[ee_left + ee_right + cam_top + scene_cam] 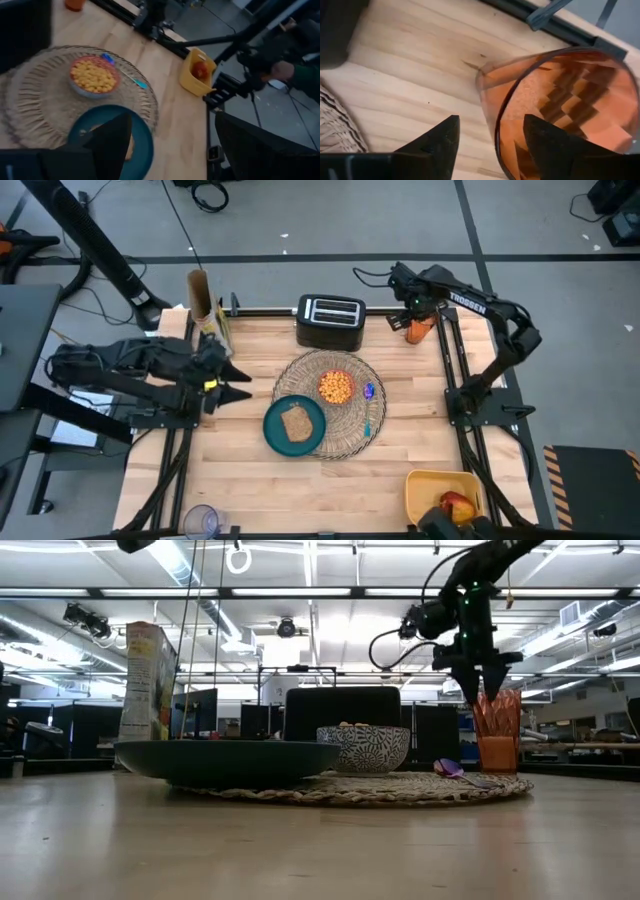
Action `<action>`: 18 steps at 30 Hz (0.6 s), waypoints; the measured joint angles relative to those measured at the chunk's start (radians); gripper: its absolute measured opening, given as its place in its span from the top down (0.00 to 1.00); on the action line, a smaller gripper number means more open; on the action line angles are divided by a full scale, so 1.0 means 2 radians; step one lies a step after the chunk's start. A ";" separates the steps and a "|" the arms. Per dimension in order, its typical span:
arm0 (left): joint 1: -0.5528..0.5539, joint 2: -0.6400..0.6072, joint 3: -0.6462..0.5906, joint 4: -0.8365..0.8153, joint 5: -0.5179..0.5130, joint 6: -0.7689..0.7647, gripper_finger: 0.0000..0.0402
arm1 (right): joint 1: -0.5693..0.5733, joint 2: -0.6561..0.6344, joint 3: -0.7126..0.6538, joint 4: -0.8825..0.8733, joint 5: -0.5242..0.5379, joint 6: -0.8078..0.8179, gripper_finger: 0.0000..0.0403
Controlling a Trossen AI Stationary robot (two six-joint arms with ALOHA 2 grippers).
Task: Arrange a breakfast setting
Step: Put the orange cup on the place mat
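Note:
The translucent orange cup [418,330] stands on its base at the table's far right, beside the black toaster [330,322]. My right gripper [491,120] hangs open over it, pointing down, one finger outside the cup's wall [492,107] and one finger [555,145] inside the cup; I see no touch. The wicker placemat [350,435] lies mid-table. On it are the teal plate [278,432] with the toast slice [296,421], the small bowl [336,387] of cereal and the blue-handled spoon [369,394]. My left gripper [232,380] waits open at the table's left. The apple [457,505] lies in a yellow tub.
A cereal box [205,300] stands at the far left corner. The yellow tub [425,485] sits at the near right edge. A clear cup [200,520] stands at the near left edge. Bare wood lies along the near side of the table [300,490].

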State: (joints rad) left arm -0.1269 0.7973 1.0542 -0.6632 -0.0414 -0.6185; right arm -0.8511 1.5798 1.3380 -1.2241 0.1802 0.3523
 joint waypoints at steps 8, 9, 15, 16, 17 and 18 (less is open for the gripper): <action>-0.057 0.024 0.000 0.065 -0.005 0.001 0.26 | -0.020 0.011 0.000 0.000 -0.050 -0.007 0.63; -0.062 0.025 0.000 0.072 -0.006 0.001 0.26 | -0.023 0.012 0.000 0.000 -0.051 -0.006 0.66; -0.094 0.024 0.000 0.082 -0.035 0.001 0.26 | -0.032 0.011 0.000 -0.005 -0.050 -0.008 0.82; -0.099 0.024 0.000 0.082 -0.041 0.001 0.26 | -0.032 0.011 0.000 -0.004 -0.050 -0.008 0.85; -0.103 0.024 0.000 0.082 -0.046 0.001 0.26 | -0.032 0.011 0.000 -0.004 -0.050 -0.009 0.89; -0.107 0.024 0.000 0.082 -0.050 0.001 0.26 | -0.032 0.011 0.000 -0.004 -0.050 -0.011 0.92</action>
State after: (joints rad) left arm -0.3409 0.8463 1.0534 -0.4992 -0.1404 -0.6159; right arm -0.9144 1.6024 1.3380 -1.2314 0.0807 0.3310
